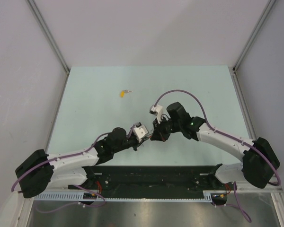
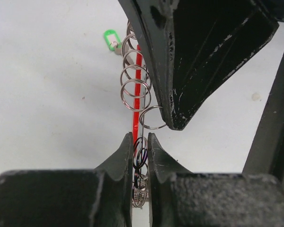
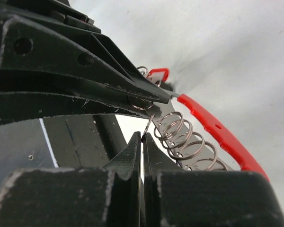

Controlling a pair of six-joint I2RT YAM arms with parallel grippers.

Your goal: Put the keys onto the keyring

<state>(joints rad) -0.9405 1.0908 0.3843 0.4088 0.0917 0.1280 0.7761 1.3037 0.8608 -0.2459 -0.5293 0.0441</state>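
Left wrist view: the lower rings of the keyring (image 2: 136, 101) are sunk between the fingers of the left gripper (image 2: 141, 142) and end just above the bottom edge. The green key (image 2: 111, 39) is blurred, its blade mostly lost behind the rings.

Right wrist view: one ring drops into the slit of the right gripper (image 3: 142, 138) and is hidden there. The red band (image 3: 217, 131) runs out at the lower right. The red tag (image 3: 158, 74) sits half behind a left finger.

Top view: both grippers cover the keyring almost wholly. The yellow key (image 1: 122, 93) is too small for its blade to be read.
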